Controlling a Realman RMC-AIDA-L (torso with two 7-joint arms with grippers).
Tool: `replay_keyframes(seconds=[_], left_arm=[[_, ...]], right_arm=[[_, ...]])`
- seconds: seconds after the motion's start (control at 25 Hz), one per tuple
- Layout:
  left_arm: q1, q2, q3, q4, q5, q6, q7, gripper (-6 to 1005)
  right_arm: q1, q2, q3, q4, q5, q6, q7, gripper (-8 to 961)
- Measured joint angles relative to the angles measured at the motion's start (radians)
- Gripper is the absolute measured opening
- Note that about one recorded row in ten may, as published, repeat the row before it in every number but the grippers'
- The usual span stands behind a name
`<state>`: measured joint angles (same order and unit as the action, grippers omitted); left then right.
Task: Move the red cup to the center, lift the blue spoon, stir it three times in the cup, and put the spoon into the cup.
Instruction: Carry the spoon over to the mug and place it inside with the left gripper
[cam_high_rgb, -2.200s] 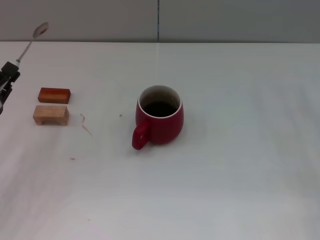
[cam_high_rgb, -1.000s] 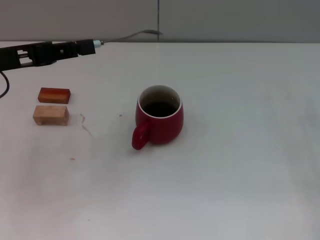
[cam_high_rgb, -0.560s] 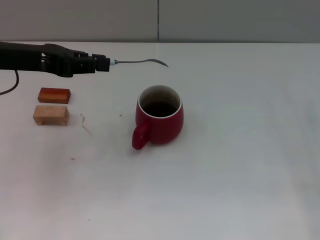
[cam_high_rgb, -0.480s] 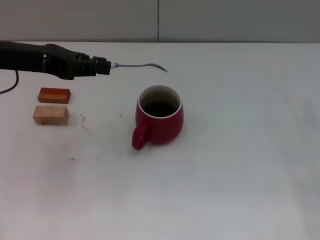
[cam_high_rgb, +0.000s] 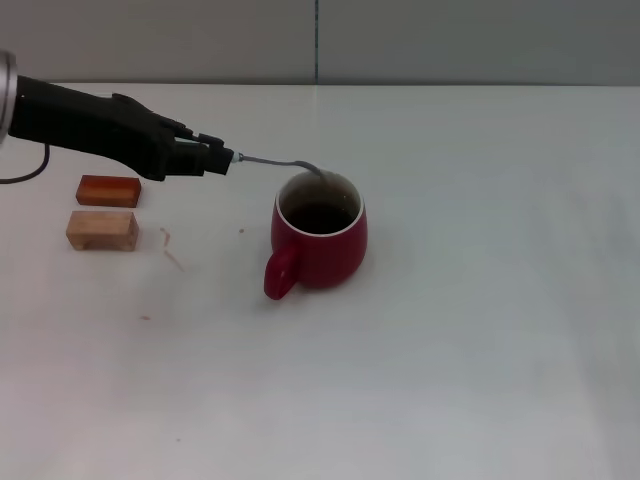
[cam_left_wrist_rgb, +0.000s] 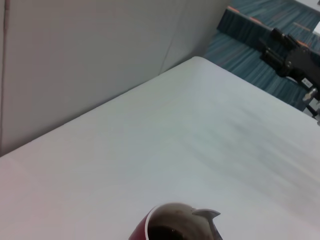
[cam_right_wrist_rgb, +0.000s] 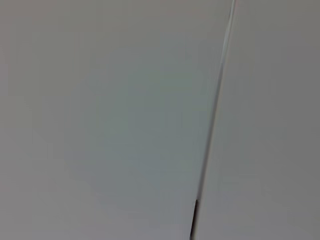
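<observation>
The red cup (cam_high_rgb: 322, 240) stands near the middle of the white table (cam_high_rgb: 480, 300), with its handle toward the front left. My left gripper (cam_high_rgb: 220, 160) reaches in from the left and is shut on the handle end of the blue spoon (cam_high_rgb: 275, 161). The spoon's grey shaft runs right and its bowl tips down at the cup's far-left rim. In the left wrist view, the spoon's bowl (cam_left_wrist_rgb: 208, 216) hangs over the cup's opening (cam_left_wrist_rgb: 167, 227). Most of the pale-blue handle is hidden in the fingers. My right gripper is out of the head view.
A small red block (cam_high_rgb: 108, 190) and a tan wooden block (cam_high_rgb: 101, 229) lie at the left, just in front of my left arm. My right gripper shows beyond the table's far corner in the left wrist view. The right wrist view shows only a grey wall.
My left arm swung in from the far left, carrying the spoon right and down. The spoon's bowl went from high over the table's back to the cup's rim. The cup stayed put.
</observation>
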<state>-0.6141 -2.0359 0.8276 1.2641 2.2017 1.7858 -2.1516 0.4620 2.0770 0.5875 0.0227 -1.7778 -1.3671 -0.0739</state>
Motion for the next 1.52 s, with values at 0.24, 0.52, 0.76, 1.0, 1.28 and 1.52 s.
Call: replay_keyframes(seconds=[0.24,0.52,0.76,1.0,1.28,1.52], left_arm=[[-0.029,-0.021,0.058,0.036,0.084,-0.009,0.002,162],[-0.064,-0.023,0.118,0.051,0.140,-0.035,0.005,162],[-0.080,-0.026,0.198,0.063,0.193,-0.074,-0.002,162],[-0.099,-0.031,0.247,0.068,0.221,-0.082,-0.006,162],[-0.120,-0.034,0.333,0.107,0.255,-0.110,-0.037,162],[-0.139,-0.035,0.386,0.116,0.304,-0.120,-0.042,163]], right_arm=[[-0.004,0.000,0.006,0.003,0.000,0.000,0.002,762],[-0.010,0.000,0.014,0.008,0.000,0.000,0.002,762],[-0.021,-0.001,0.018,0.019,0.000,-0.008,0.003,762],[-0.025,-0.002,0.020,0.020,0.000,-0.009,0.002,761],[-0.026,-0.002,0.031,0.020,0.000,-0.010,0.002,761],[-0.026,-0.002,0.031,0.020,0.000,-0.010,0.002,761]])
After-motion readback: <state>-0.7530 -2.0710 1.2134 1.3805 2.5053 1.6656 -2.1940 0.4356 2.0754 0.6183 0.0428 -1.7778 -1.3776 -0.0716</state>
